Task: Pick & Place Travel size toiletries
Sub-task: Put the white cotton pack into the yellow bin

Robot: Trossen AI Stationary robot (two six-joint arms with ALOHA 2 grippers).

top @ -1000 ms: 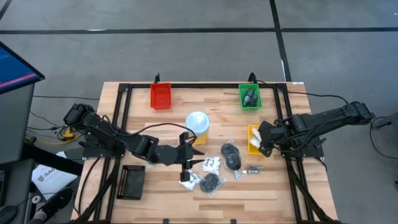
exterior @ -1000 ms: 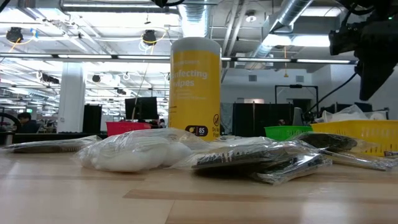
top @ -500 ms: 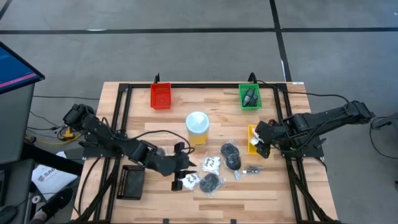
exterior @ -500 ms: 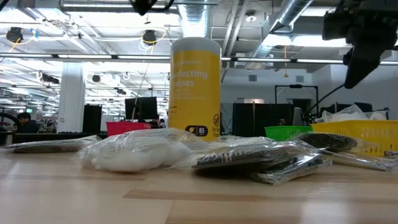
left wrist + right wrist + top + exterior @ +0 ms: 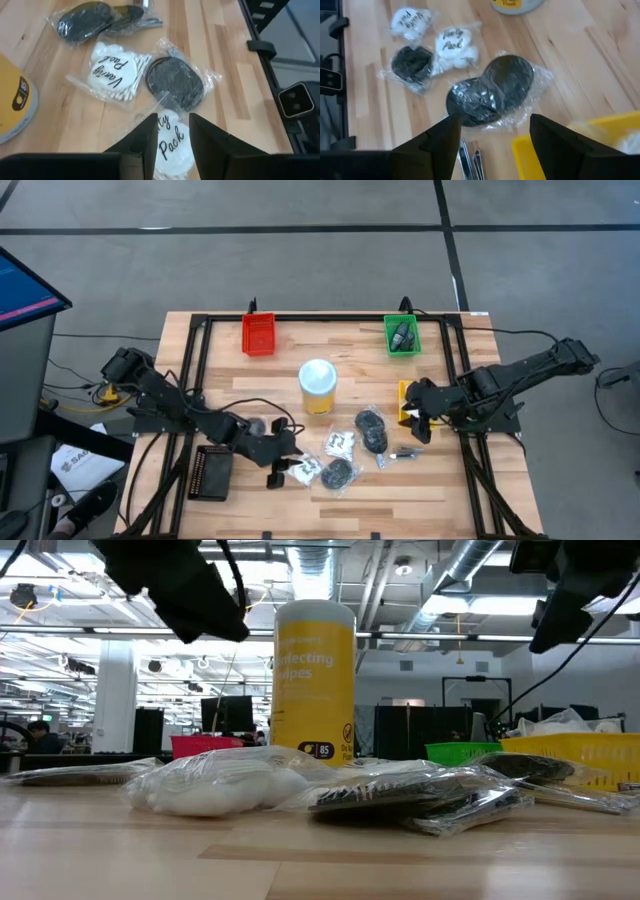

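Observation:
The toiletries lie in a cluster on the wooden table: two white sachets (image 5: 340, 443) (image 5: 300, 470), a dark round bundle in a clear bag (image 5: 338, 473), a pair of dark bundles (image 5: 372, 430) and silvery bits (image 5: 405, 452). Small dark bottles (image 5: 402, 335) sit in the green tray. My left gripper (image 5: 280, 470) is open and hangs above the near white sachet (image 5: 170, 145), with one finger on either side of it in the left wrist view. My right gripper (image 5: 420, 418) is open, raised beside the yellow tray (image 5: 405, 395), with the dark bundle pair (image 5: 490, 92) ahead of it.
A tall yellow tub with a white lid (image 5: 318, 385) stands behind the cluster. A red tray (image 5: 258, 333) and the green tray (image 5: 402, 348) sit at the far edge. A black tray (image 5: 212, 472) lies near the left arm. The yellow tray (image 5: 570, 145) holds white items.
My left gripper has moved toward the table's near edge and a little left. It has come down over the near white sachet and now shows in the low view. My right gripper has shifted slightly toward the table's middle. The toiletries have stayed where they were.

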